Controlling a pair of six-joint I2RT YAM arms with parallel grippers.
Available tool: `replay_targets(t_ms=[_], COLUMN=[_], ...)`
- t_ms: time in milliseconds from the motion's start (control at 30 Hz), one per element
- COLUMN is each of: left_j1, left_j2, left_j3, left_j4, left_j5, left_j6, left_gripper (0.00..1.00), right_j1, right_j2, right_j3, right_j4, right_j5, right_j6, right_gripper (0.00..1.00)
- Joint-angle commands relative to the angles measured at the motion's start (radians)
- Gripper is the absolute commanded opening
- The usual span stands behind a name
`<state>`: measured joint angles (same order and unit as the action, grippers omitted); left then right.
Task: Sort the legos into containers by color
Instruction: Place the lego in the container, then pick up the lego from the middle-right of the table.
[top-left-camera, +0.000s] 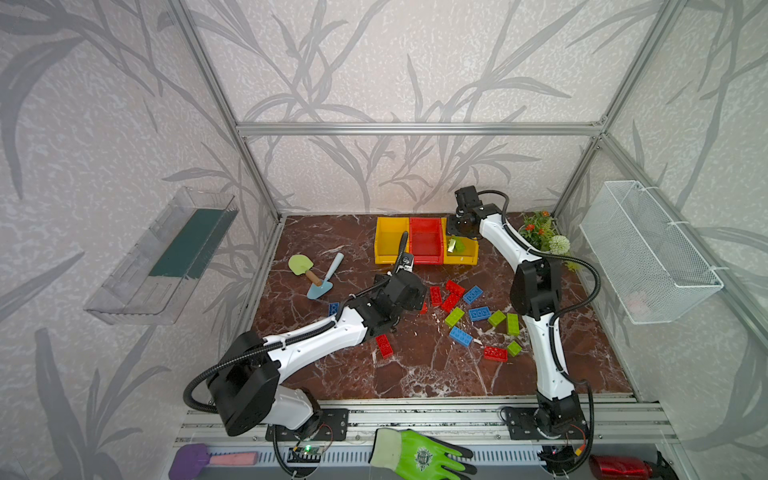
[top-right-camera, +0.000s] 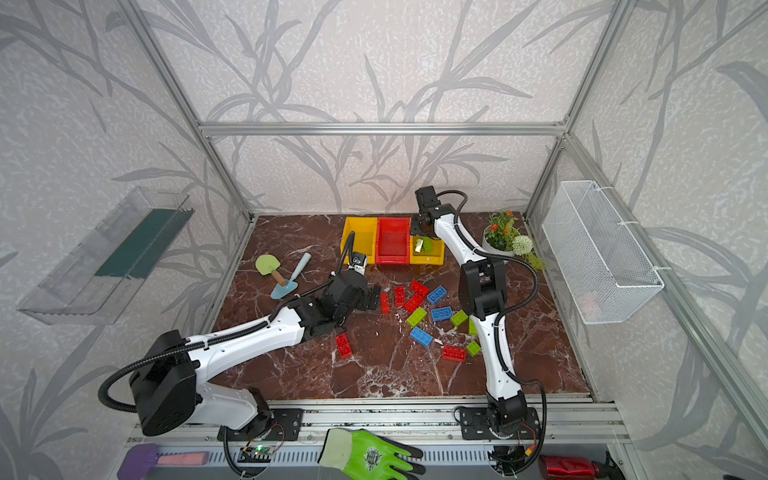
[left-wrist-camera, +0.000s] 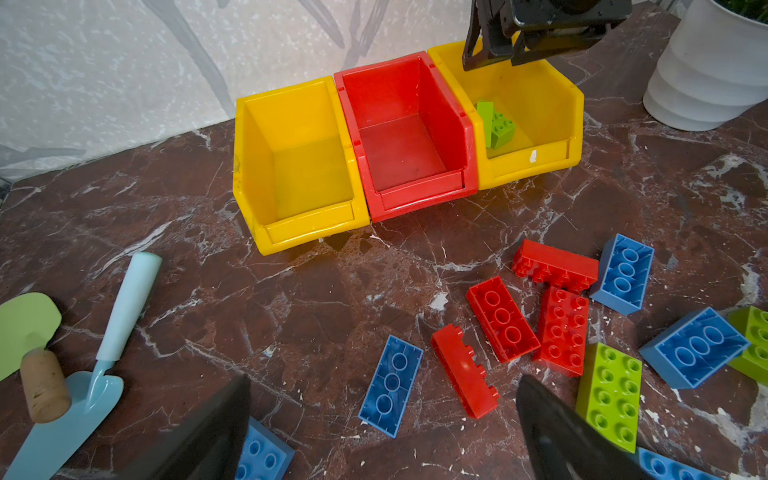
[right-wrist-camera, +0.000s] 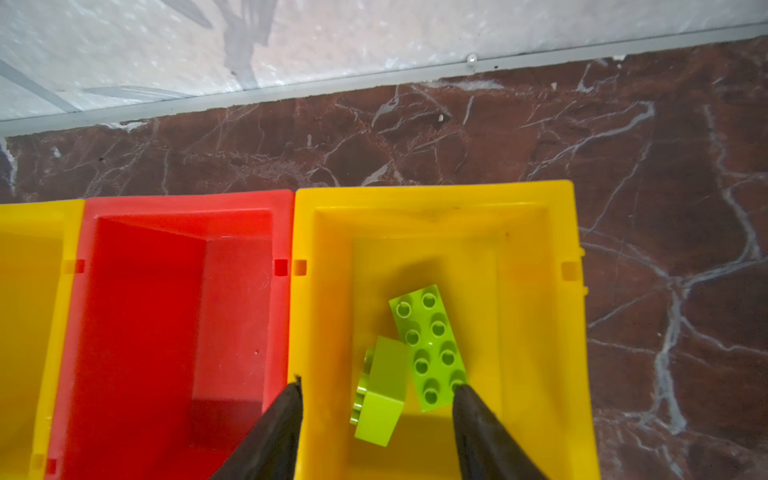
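Over the right-end yellow plastic bin (right-wrist-camera: 436, 195) I have the right gripper (right-wrist-camera: 378, 384) hanging, jaws apart with nothing between them. Two lime green studded bricks (right-wrist-camera: 430, 345) lie on that bin's floor below it, the smaller one tipped on its side against the longer. The red plastic bin (left-wrist-camera: 415, 199) in the middle and the other yellow plastic bin (left-wrist-camera: 307, 224) look bare.

Loose bricks lie on the red-brown marble tabletop (left-wrist-camera: 291, 291) in front of the row, well apart from that arm, so I judge the left arm the nearer one. The left gripper (left-wrist-camera: 384, 380) is spread wide and empty, high over the pile's edge. Ahead of it a red studded brick on its side (left-wrist-camera: 463, 372) lies with its long axis crosswise to the closing line, so the jaws would meet its long side faces. A flat blue brick (left-wrist-camera: 390, 386) sits just beside it.

For writing, I find only a dark round emblem on the green work glove (top-left-camera: 419, 455) at the front rail, too small to read.
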<state>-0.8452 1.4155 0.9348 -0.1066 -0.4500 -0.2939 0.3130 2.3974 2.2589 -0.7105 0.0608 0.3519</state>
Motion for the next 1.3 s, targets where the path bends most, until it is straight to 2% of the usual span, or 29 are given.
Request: replay_targets(t_ms=[0,67,400,633,867,1267], left_j1=[0.001,-0.001,-0.090,-0.172,-0.237,-0.248], left_j2=[-0.039,-0.065,-0.149,-0.115,-0.078,-0.108], left_j3=[0.020,0.000,-0.079,-0.086,-0.060,-0.101], left_j4=[-0.032,-0.027,0.037,0.119,0.140,0.143], left_j5=[0.008,0.017,0.143,0.220,0.248,0.202], left_j6=[-0.032,-0.044,-0.052,-0.050,-0.057,-0.068], left_gripper=[0.99,0.99,0.99,0.99,0.99,0.99], right_j1=[0.000,0.002,-0.006,-0.051,-0.084,-0.086], right_j2=[-0.090,-0.167,-0.769,-1.053,-1.117,-1.033], right_j3=[-0.029,-0.119,-0.967,-1.355,-1.506,-1.539], right_j4=[-0.073,-0.053,0.147,0.117,0.108,0.110], right_j5=[0.028,0.041,0.184,0.204,0.186,0.143], right_j6=[-0.011,-0.008,0.050,0.137,0.195,0.205], right_gripper=[0.60,0.60,0.62,0.63,0.63,0.61])
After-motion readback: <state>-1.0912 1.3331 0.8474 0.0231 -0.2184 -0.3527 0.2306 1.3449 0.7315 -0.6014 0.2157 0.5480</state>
